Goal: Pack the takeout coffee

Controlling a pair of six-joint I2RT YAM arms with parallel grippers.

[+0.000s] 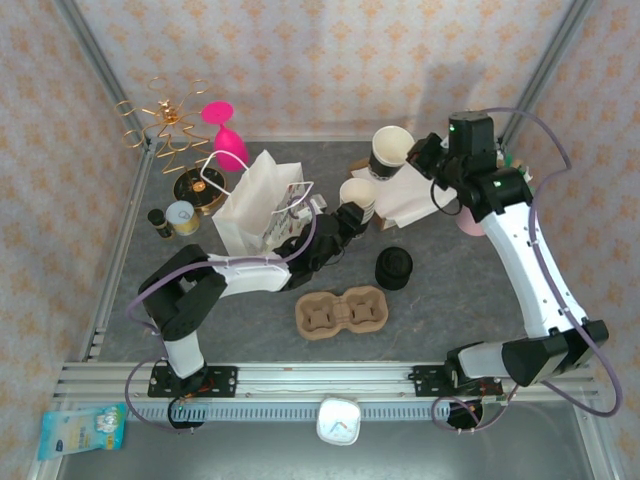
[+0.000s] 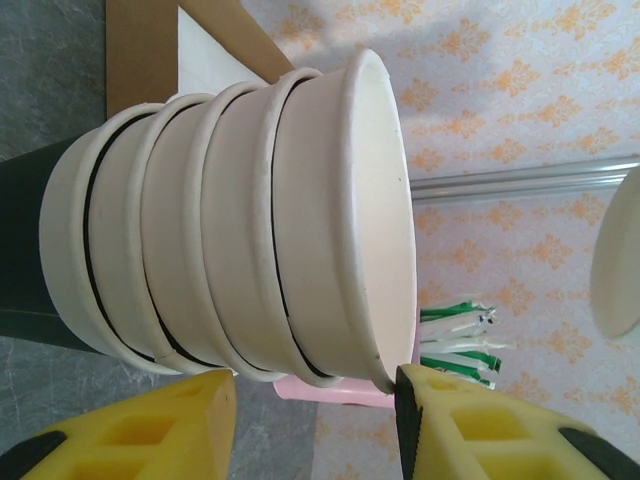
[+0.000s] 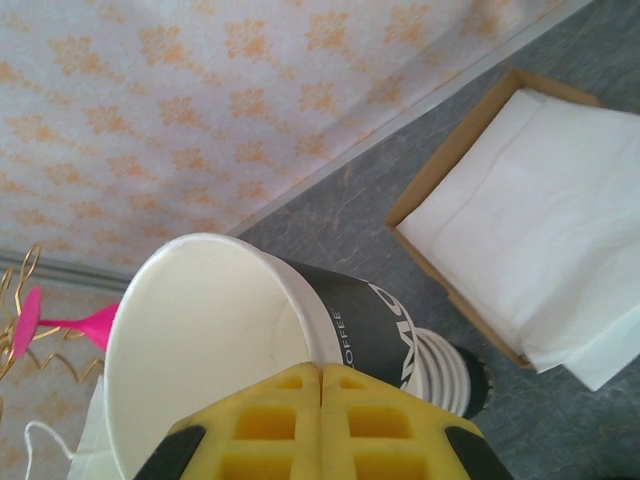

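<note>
Yellow fingers (image 2: pixel 130 435) of the left claw (image 2: pixel 312 385) stand apart either side of the top cup in a stack of lidless cream cups (image 2: pixel 250 220); whether they press it I cannot tell. Closed tight, the right claw (image 3: pixel 320 372) sits at the rim of a tilted dark-sleeved cup (image 3: pixel 370 320). A pile of black lids (image 1: pixel 394 268) stands just beyond a cup carrier (image 1: pixel 340 312) on the worktop (image 1: pixel 450 300). Which cup is the takeout coffee I cannot tell.
</note>
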